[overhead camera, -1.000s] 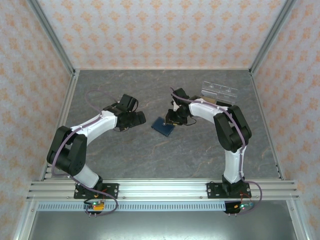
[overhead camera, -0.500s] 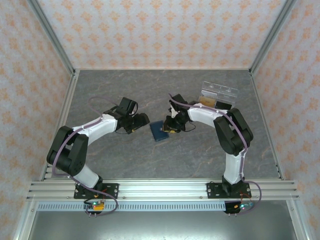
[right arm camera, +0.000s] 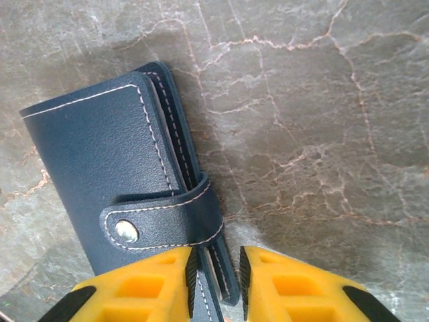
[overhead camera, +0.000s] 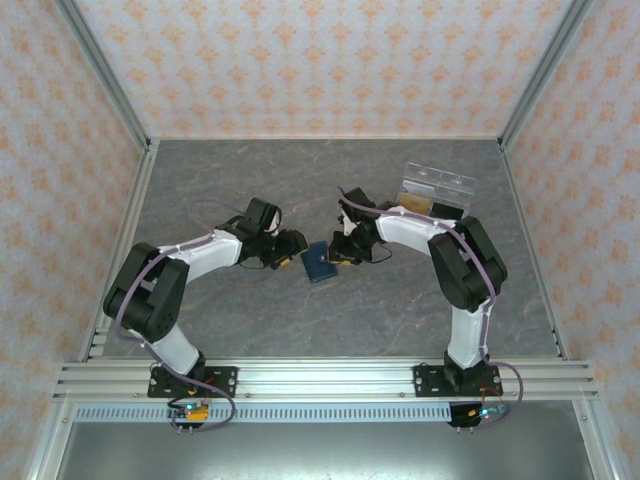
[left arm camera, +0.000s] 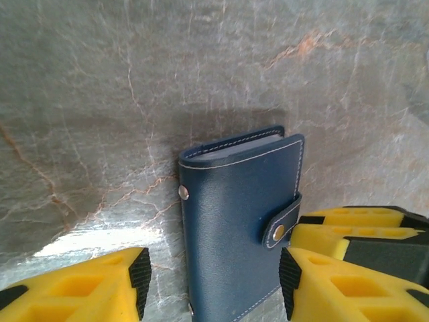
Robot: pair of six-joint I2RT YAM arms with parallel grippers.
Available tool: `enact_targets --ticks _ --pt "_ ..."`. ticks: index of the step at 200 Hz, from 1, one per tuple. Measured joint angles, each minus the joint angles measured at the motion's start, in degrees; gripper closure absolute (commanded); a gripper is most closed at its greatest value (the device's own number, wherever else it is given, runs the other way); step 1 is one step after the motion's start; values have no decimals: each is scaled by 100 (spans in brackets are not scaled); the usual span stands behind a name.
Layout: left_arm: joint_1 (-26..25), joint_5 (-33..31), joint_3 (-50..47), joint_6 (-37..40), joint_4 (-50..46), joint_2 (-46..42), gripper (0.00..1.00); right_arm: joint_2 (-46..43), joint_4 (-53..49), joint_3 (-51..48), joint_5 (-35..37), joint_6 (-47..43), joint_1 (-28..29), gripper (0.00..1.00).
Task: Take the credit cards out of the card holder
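Note:
The card holder (overhead camera: 318, 262) lies closed on the table, a navy wallet with its snap tab (right arm camera: 161, 225) fastened. The credit cards are hidden inside it. In the top view my left gripper (overhead camera: 293, 248) is at its left side and my right gripper (overhead camera: 340, 252) at its right. My left gripper (left arm camera: 214, 285) is open and straddles the card holder (left arm camera: 234, 228), with a gap at the left finger and the right finger near the tab (left arm camera: 281, 225). My right gripper (right arm camera: 218, 282) is shut on the open edge of the card holder (right arm camera: 100, 154), just below the tab.
A clear plastic box (overhead camera: 436, 188) stands at the back right, behind the right arm. The grey marble tabletop (overhead camera: 250, 180) is walled in by patterned panels. A metal rail (overhead camera: 320, 378) runs along the near edge.
My left gripper has moved right up to the card holder and its jaws have narrowed. The card holder has shifted slightly left and turned, with the right gripper on it.

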Motion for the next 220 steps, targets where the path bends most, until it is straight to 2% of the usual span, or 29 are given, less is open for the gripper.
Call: enact_targets --ticks 51,138,160,194,220 --pt "-13 197 107 66 -9 339 52 120 -44 61 35 -4 -2 75" --pt "-24 898 199 -114 581 772 57 146 -55 72 35 9 -2 75" --pt "-50 946 243 -153 625 839 65 144 -55 72 42 59 -2 74" --pt "-57 984 260 -153 675 837 83 22 -48 31 337 205 -4 61" --pt "-63 1056 337 -68 704 719 90 -442 28 -190 629 411 -2 56"
